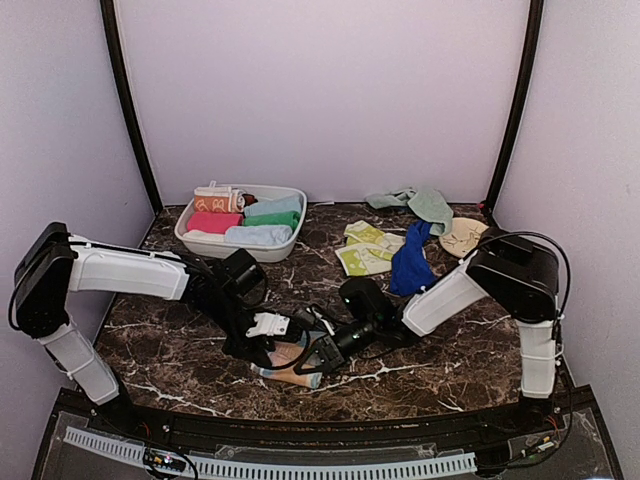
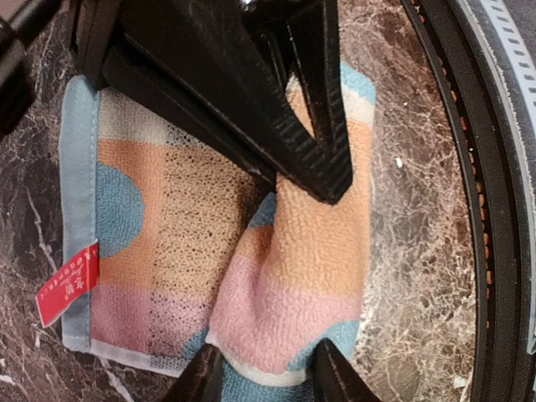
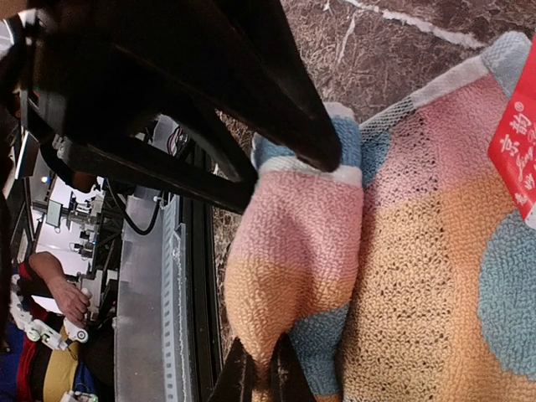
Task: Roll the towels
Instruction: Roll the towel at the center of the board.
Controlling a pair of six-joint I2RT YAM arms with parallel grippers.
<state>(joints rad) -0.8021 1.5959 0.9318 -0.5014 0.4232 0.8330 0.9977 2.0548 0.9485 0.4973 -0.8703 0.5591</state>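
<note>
Overhead, a white tub [image 1: 232,250] sits at 11 o'clock on the dark marbled desk [image 1: 470,350], packed with rolled towels [image 1: 250,222]. Nearer, at 6 o'clock by the front edge, a pastel towel [image 2: 167,226] of peach, pink and blue patches lies partly flat, with a red label [image 2: 67,285] on its hem. The left end effector [image 2: 268,378] is closing on a raised fold of that towel, cloth bulging between its tips. Reaching in from 3 o'clock, the right end effector [image 3: 261,381] pinches the same fold, its tips nearly together. At 1 o'clock lie a yellow-green towel [image 1: 365,250], a dark blue towel [image 1: 410,262] and a mint towel [image 1: 425,205], beside a beige disc [image 1: 462,238].
</note>
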